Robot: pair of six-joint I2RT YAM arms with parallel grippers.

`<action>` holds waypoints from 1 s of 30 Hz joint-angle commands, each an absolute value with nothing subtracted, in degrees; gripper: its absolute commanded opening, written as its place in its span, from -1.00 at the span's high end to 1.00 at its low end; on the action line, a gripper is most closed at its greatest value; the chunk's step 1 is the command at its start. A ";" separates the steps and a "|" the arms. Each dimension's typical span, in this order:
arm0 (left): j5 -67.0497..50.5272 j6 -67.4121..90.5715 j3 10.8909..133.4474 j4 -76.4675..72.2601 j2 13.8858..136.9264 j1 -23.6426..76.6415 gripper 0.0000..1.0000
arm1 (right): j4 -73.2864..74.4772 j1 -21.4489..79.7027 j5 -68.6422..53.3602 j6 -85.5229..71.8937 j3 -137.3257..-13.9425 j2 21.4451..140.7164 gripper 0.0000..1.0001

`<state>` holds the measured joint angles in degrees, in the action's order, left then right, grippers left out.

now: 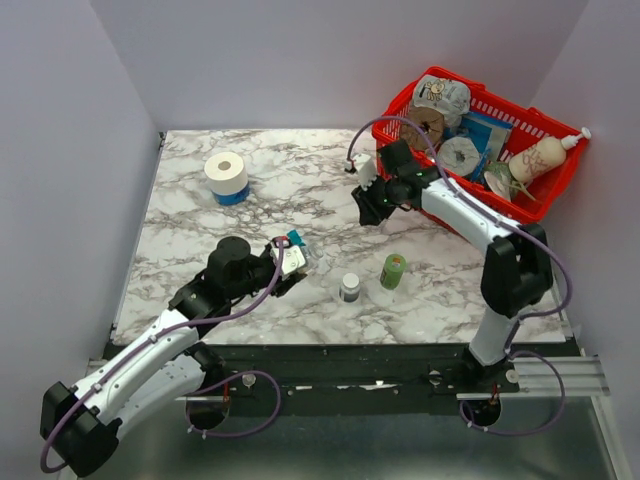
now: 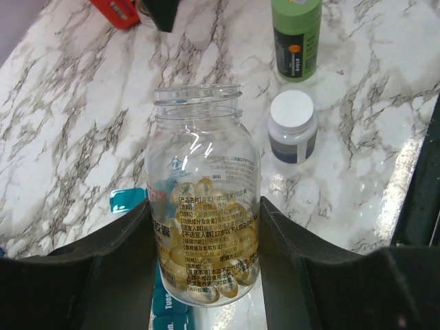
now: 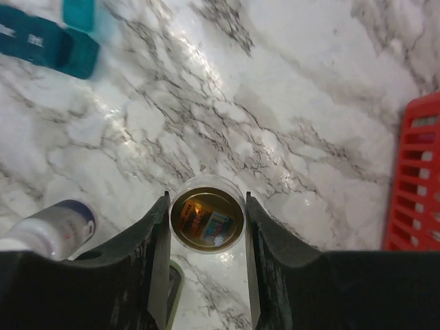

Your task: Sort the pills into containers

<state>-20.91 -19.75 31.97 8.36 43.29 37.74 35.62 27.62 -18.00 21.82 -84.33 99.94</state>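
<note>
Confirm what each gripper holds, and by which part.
The left gripper clamps the clear pill bottle by its lower body; the right gripper pinches a round cap across its rim.

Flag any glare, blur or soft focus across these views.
Top external: evenly lit, sharp, soft shadows. Left wrist: the clear plastic pill bottle is sharp, small glints on its shoulder. Right wrist: glare streaks the marble table; the blue plastic pill organiser and the small white bottle near the edges look blurred.
</note>
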 commanded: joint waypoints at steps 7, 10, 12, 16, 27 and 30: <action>-18.02 -23.03 28.39 6.42 42.71 36.39 1.00 | 39.81 28.13 -18.18 20.92 -89.30 113.20 0.15; -18.89 -23.03 28.74 6.15 44.12 35.78 1.00 | 40.69 28.13 -19.16 21.44 -89.03 114.34 -0.03; -20.03 -22.24 29.18 6.06 44.91 35.33 1.00 | 41.04 28.13 -20.21 21.88 -89.12 114.70 -0.18; -24.16 -20.83 29.71 6.59 45.44 33.23 1.00 | 42.18 28.13 -22.58 22.85 -89.38 113.82 -0.35; -28.91 -21.36 33.57 12.57 48.43 31.64 1.00 | 45.35 27.60 -32.59 29.69 -89.39 98.89 -0.47; -29.36 -21.45 34.71 13.62 49.04 31.55 1.00 | 46.14 27.25 -37.96 32.16 -87.98 92.48 -0.47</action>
<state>-25.96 -21.15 31.75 11.86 48.47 31.94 43.79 27.66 -28.16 27.20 -88.12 101.06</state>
